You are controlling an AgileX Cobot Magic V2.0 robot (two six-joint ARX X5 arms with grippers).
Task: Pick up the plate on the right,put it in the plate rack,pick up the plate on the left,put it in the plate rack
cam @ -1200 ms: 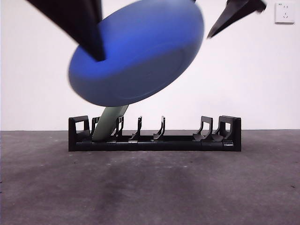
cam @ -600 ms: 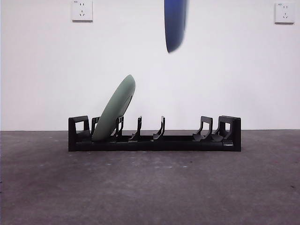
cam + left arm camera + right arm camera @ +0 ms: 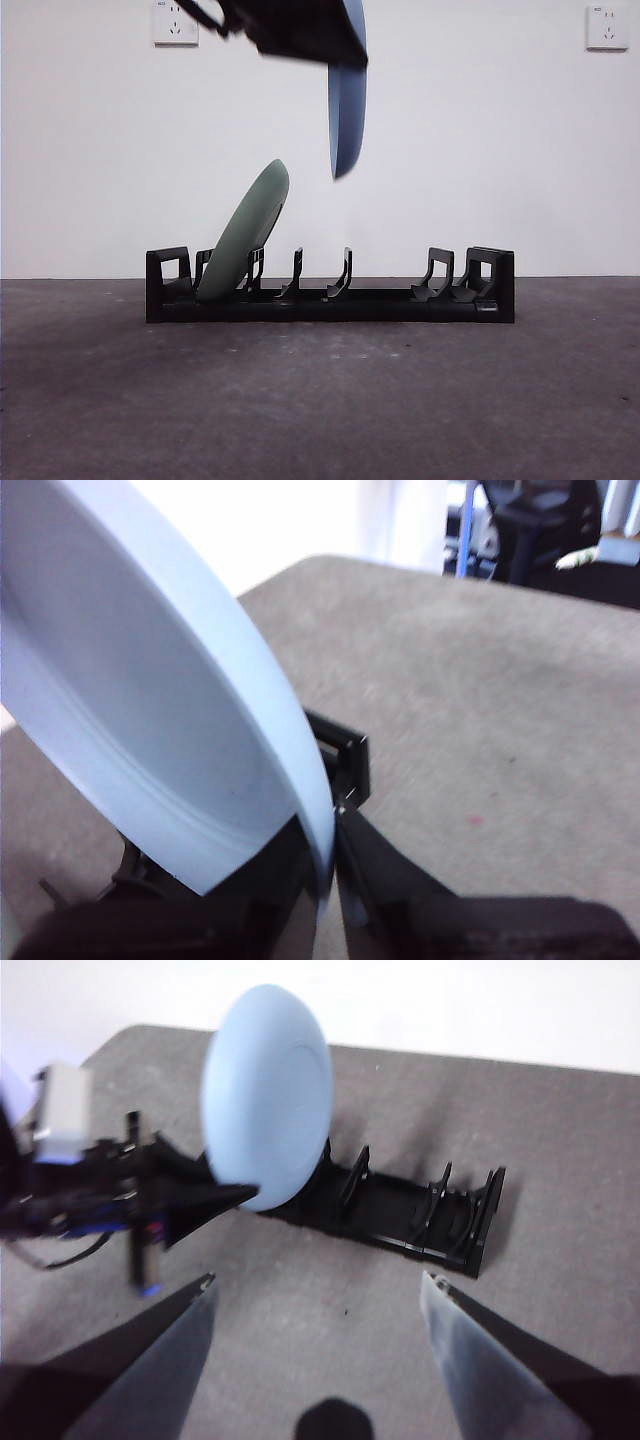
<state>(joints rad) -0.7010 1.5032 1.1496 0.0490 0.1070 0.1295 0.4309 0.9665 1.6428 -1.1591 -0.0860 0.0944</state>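
The blue plate (image 3: 347, 110) hangs edge-on above the middle of the plate rack (image 3: 385, 300), well clear of its prongs. My left gripper (image 3: 340, 52) comes in from the top and is shut on the plate's near rim; in the left wrist view the plate (image 3: 150, 720) fills the left part of the picture, with the left gripper (image 3: 326, 830) pinching its edge. A green plate (image 3: 245, 235) leans in the rack's left slots. The right gripper (image 3: 318, 1288) hovers open, back from the rack (image 3: 420, 1215), looking at the blue plate (image 3: 268, 1100).
The rack stands on a grey table (image 3: 320, 400) in front of a white wall with two sockets (image 3: 607, 26). Free slots lie in the rack's middle and right part. The left arm's body (image 3: 100, 1195) shows in the right wrist view.
The blue plate turned from a tilted, near pose to edge-on, then came down and slightly left over the rack. The left gripper now shows at the top; the other tip left the view.
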